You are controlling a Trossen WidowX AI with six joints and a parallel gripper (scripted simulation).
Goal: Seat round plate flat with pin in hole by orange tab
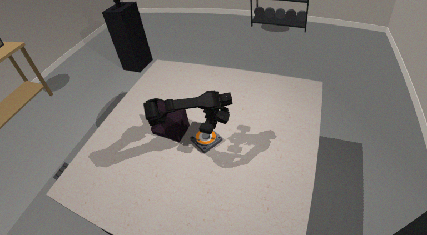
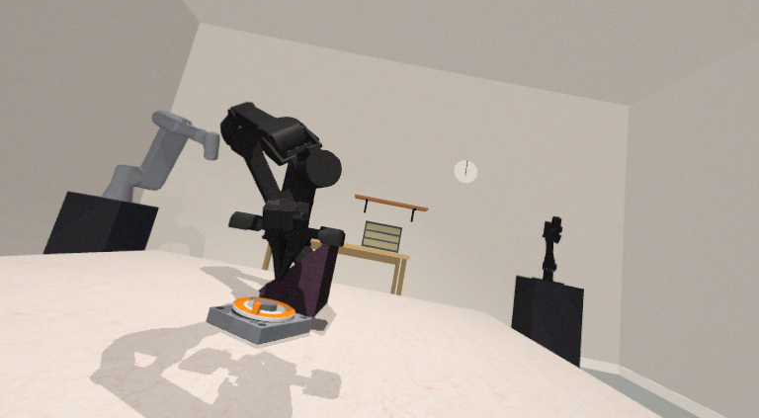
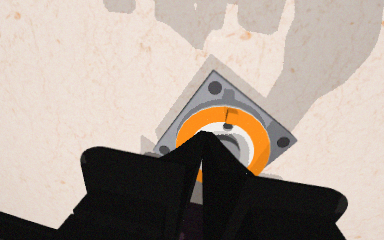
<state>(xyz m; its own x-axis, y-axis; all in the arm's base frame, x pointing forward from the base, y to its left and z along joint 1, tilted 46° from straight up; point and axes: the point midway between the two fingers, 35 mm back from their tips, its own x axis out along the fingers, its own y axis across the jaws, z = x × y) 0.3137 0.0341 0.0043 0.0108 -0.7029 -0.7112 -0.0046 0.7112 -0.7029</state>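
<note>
We have the end effector [image 3: 204, 135] poised directly above the round plate [image 3: 192, 131], its two fingers pressed together into a single point with nothing between them. In the wrist view that point sits over the near inner edge of the orange ring, close to the pale centre where the post [image 3: 235, 145] comes through; whether it touches the plate or hangs just above it, we cannot tell (the exterior view hides the tip behind the arm).

The plate lies on its grey square base [image 3: 216, 88], which sits on the tabletop [image 1: 220, 188] just beside the arm's dark pedestal [image 1: 171, 124]. In the exterior view the plate [image 2: 263, 306] looks raised off the base rather than flush, so we judge it has not dropped onto the pin.

The small dark orange tab [image 3: 229, 113] shows on the far side of the ring, with a dark hole [image 3: 227, 126] just beside it toward the centre. We cannot make out the pin itself.

By our reading, the approach is done and the real work is left: turning the plate about the post until that hole meets the pin, letting it settle flat, then lifting away.
</note>
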